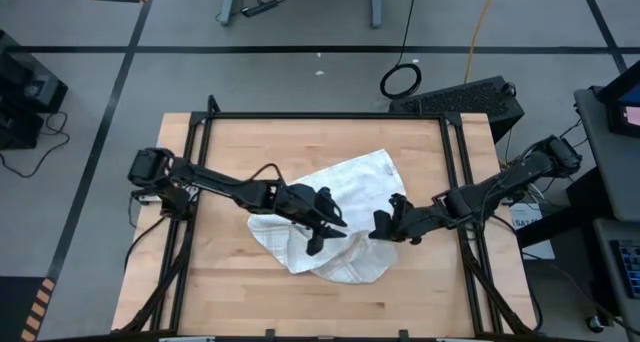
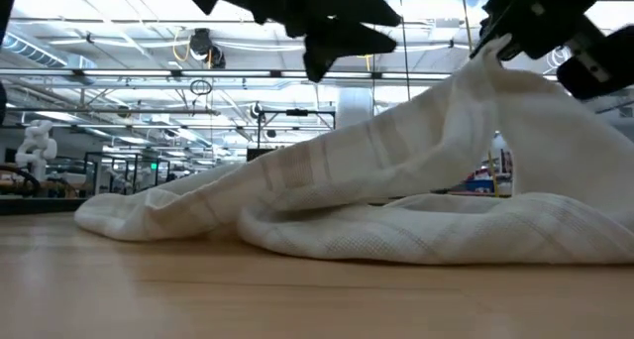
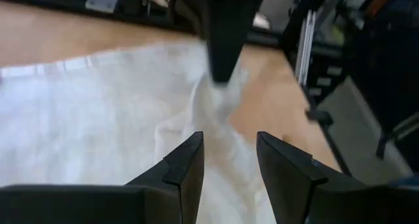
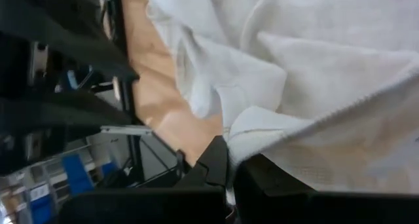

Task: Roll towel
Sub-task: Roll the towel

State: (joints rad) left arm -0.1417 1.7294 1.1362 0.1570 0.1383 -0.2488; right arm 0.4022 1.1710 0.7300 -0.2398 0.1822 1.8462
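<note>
Towel [image 1: 340, 217] lies crumpled at mid-table on the wooden tabletop [image 1: 240, 292], between the two claws, w/ one corner spread flat toward the far side and a bunched lobe toward the near edge. Right gripper [image 1: 385, 225] sits at the towel's right edge, fingers closed tight on a fold of cloth: right wrist view shows the white fabric [image 4: 275, 132] pinched between the dark fingers [image 4: 216, 160] w/ no gap. In low view that pinched bit is lifted off the wood, the towel [image 2: 396, 180] sloping up like a tent from the table to the right gripper [image 2: 495, 47] at upper right, rest of the cloth heaped below it. Left gripper [image 1: 322, 227] hovers over the towel's left-centre part, facing the right claw, near but apart from it. Its fingers [image 3: 186, 165] stand apart, nothing between them; left wrist view looks past them onto the towel [image 3: 98, 112] and, just ahead, a raised peak of cloth hanging from the other arm's dark finger [image 3: 226, 34]. In low view the left gripper [image 2: 332, 32] is above the cloth, not touching it.
</note>
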